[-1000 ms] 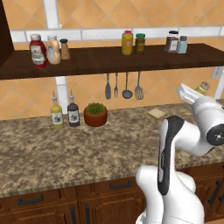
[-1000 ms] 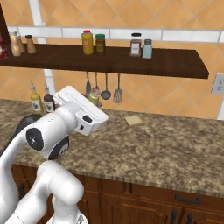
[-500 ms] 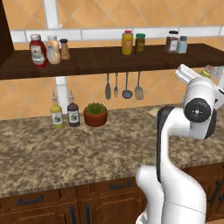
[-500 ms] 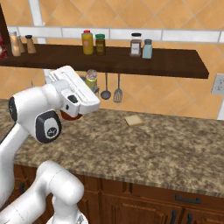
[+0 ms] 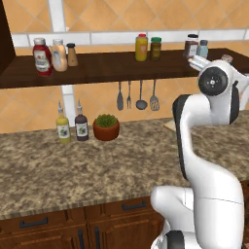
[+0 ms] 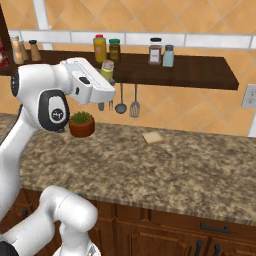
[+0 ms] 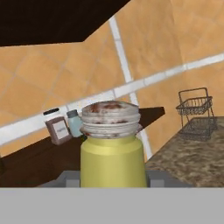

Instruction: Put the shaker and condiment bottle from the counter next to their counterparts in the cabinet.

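Shaker (image 7: 112, 144): a stubby yellow-green jar with a grey metal top, upright between the tool's tips in the hand view; in the right base view it (image 6: 106, 70) sits at the end of the white arm, level with the front edge of the shelf.
Tool (image 6: 107, 80): closed on the shaker, its fingers against the jar's two sides; raised well above the surface (image 6: 165, 165).
Shelf (image 6: 200, 75): long dark brown board; beyond the shaker stand a dark brown jar (image 7: 57, 127) and a pale blue shaker (image 7: 75, 123), just beside each other.
Peach bottle (image 5: 59, 55): on the shelf's left part, between the red ketchup bottle (image 5: 42, 57) and a slim brown shaker (image 5: 72, 55).
Hidden: in the left base view the arm's wrist covers the tool, and the shaker shows as a sliver at most; the tips' lower parts are cut off in the hand view.
Hard to tell: whether the shaker is over the board or just in front of it.
Elsewhere: a yellow bottle (image 6: 100, 48) and a dark jar (image 6: 115, 50) mid-shelf; a potted plant (image 5: 106, 127) on the surface.
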Tool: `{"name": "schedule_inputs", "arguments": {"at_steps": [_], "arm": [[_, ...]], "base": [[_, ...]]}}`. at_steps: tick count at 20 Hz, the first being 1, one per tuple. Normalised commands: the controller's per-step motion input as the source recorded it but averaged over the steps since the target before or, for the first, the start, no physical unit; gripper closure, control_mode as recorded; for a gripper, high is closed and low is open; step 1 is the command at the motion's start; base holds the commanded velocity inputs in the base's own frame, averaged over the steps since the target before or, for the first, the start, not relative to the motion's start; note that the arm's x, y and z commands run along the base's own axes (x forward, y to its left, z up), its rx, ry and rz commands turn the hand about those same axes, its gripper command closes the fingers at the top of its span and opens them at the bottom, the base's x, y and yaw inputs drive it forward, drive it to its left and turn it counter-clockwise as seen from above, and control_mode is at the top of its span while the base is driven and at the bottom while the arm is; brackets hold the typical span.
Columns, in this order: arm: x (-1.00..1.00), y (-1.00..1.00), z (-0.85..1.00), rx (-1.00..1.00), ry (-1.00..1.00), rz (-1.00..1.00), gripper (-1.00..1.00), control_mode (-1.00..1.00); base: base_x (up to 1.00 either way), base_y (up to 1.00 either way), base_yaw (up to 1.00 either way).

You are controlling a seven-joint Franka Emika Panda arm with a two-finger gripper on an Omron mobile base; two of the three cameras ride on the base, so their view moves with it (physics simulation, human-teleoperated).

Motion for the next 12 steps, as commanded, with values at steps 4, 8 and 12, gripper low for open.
{"name": "schedule_inputs", "arguments": {"at_steps": [4,8,12], "arm": [[0.00,0.09,0.04,-0.19,-0.10,0.00,1.00,-1.00],[0.30,0.00,0.01,-0.11,0.05,-0.01,1.00,-1.00],[0.70,-0.06,0.16,-0.01,0.26,-0.06,1.00,-1.00]], "base": [[0.00,0.00,0.00],[0.00,0.00,0.00],[0.00,0.00,0.00]]}}
